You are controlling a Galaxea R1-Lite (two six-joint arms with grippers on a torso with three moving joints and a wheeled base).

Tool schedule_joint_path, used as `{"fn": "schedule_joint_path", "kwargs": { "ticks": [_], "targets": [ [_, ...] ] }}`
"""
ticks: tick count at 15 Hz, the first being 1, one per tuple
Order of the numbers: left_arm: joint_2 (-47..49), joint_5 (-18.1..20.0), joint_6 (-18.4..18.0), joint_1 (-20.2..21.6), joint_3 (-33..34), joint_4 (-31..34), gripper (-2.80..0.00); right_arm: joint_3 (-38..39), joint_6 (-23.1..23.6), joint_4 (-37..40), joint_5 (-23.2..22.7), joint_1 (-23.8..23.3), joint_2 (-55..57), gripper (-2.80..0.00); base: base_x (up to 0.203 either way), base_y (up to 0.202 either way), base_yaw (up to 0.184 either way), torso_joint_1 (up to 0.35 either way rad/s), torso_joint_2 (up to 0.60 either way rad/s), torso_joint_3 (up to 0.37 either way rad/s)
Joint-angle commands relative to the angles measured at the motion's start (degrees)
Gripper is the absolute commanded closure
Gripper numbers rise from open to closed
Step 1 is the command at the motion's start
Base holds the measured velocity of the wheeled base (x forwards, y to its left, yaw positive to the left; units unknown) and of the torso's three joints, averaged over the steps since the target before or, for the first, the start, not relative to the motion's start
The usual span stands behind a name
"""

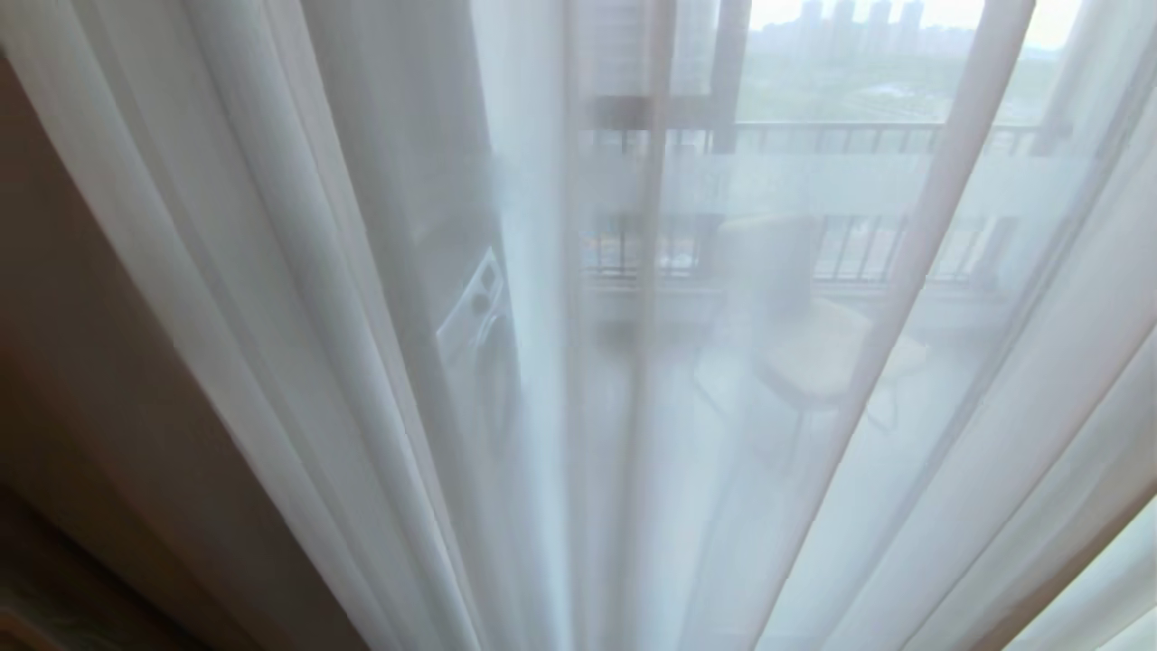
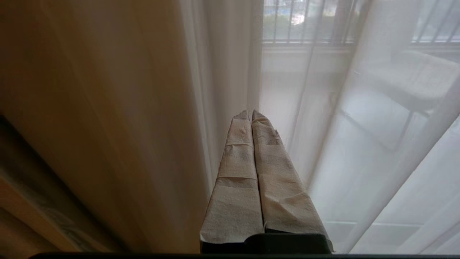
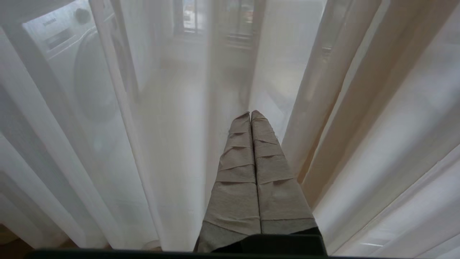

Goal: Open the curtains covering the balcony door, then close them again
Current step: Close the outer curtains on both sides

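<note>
At the far left hangs the heavy cream-beige drape (image 1: 81, 362), its folds reaching toward the lower left corner of the head view, and right beside it begin the white sheers (image 1: 343, 344) of the curtains, which spread across nearly the whole scene in long pleats. Neither arm shows in the head view. The left gripper (image 2: 250, 114) points at the place where the drape meets the sheers; its two tape-wrapped fingers (image 2: 237, 169) are pressed together along their length and hold nothing, with the tips just short of the fabric or barely at it, which cannot be told. Through the sheers, left of centre, a white washing machine (image 1: 475, 312) stands on the balcony, and the dark upright frame of the balcony door (image 1: 728, 72) shows faintly further right. Beyond it a barred railing (image 1: 859, 136) runs across, with a chair (image 1: 813, 353) near it. The right gripper (image 3: 251, 114) faces the sheers too, fingers (image 3: 271, 172) together and empty, with beige folds of curtain to its right.
</note>
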State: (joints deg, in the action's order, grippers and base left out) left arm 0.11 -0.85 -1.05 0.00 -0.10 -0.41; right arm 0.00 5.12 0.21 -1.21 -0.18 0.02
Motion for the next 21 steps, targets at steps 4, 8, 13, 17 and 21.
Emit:
{"fn": "schedule_joint_path", "kwargs": {
  "ticks": [4, 8, 13, 17, 21],
  "targets": [
    [-0.02, -0.03, -0.09, 0.00, 0.01, 0.06, 0.00, 0.00, 0.06, 0.02, -0.02, 0.01, -0.02, 0.00, 0.000, 0.192, 0.000, 0.001, 0.00, 0.005],
    [-0.02, -0.11, -0.10, 0.00, 0.01, 0.15, 0.00, 0.00, 0.06, 0.02, -0.02, 0.01, -0.02, 0.00, 0.000, 0.105, -0.001, -0.001, 0.00, 0.003],
    [-0.02, -0.11, -0.18, 0.00, 0.01, 0.15, 0.00, 0.00, 0.06, -0.03, -0.02, 0.01, -0.02, 0.00, 0.000, 0.000, 0.000, 0.000, 0.00, 0.000],
    [-0.02, -0.03, -0.01, 0.00, 0.01, 0.06, 0.00, 0.00, 0.06, -0.03, -0.02, 0.01, -0.02, 0.00, 0.000, 0.000, 0.000, 0.000, 0.00, 0.000],
    [-0.02, -0.03, -0.01, 0.00, -0.09, 0.53, 0.00, 0.00, 0.06, -0.03, -0.02, 0.01, -0.02, 0.00, 0.000, 0.000, 0.000, 0.000, 0.00, 0.000]
  ]
}}
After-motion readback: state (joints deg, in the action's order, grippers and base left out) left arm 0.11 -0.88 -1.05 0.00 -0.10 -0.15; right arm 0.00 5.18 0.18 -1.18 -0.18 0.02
